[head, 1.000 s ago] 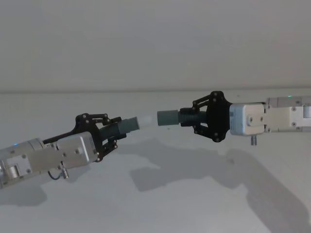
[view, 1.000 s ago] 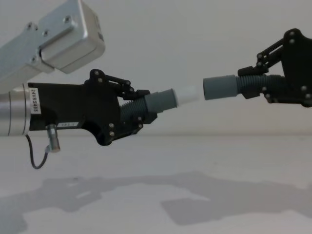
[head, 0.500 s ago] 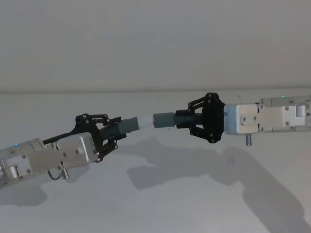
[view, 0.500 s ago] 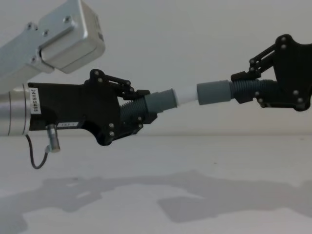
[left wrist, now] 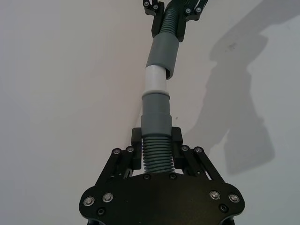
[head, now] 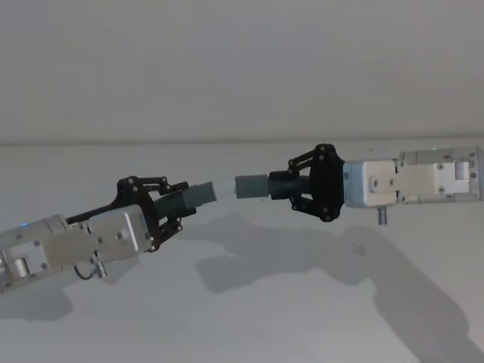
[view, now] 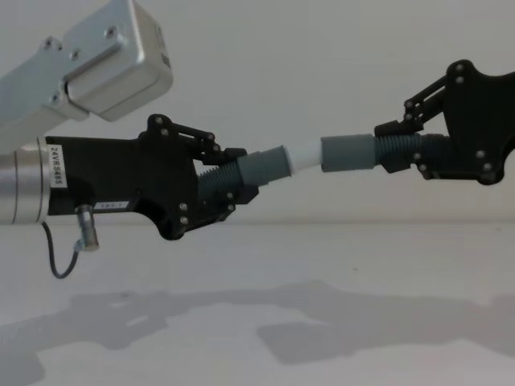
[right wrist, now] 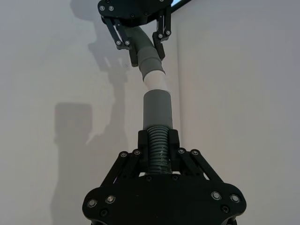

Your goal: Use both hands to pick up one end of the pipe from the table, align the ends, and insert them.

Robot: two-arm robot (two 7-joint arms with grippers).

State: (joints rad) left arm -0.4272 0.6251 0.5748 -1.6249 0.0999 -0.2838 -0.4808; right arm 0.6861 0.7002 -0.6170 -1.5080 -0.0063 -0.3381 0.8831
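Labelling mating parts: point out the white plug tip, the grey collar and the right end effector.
white plug tip [view: 304,154]: chest view, middle of the exposed white section.
grey collar [view: 348,153]: chest view, middle of its smooth sleeve.
right end effector [head: 291,187]: head view, between its fingertips.

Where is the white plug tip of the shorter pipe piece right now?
In the chest view the white tip is mid-air near centre, between both grippers, its end meeting the grey collar mouth above the table.

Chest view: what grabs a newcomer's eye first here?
The two pipe pieces meeting in mid-air above the table: the left gripper holds the piece with the white tip, and the right gripper holds the piece with the grey collar. The tip touches the collar mouth at a slight angle. At upper left looms the big silver left arm.
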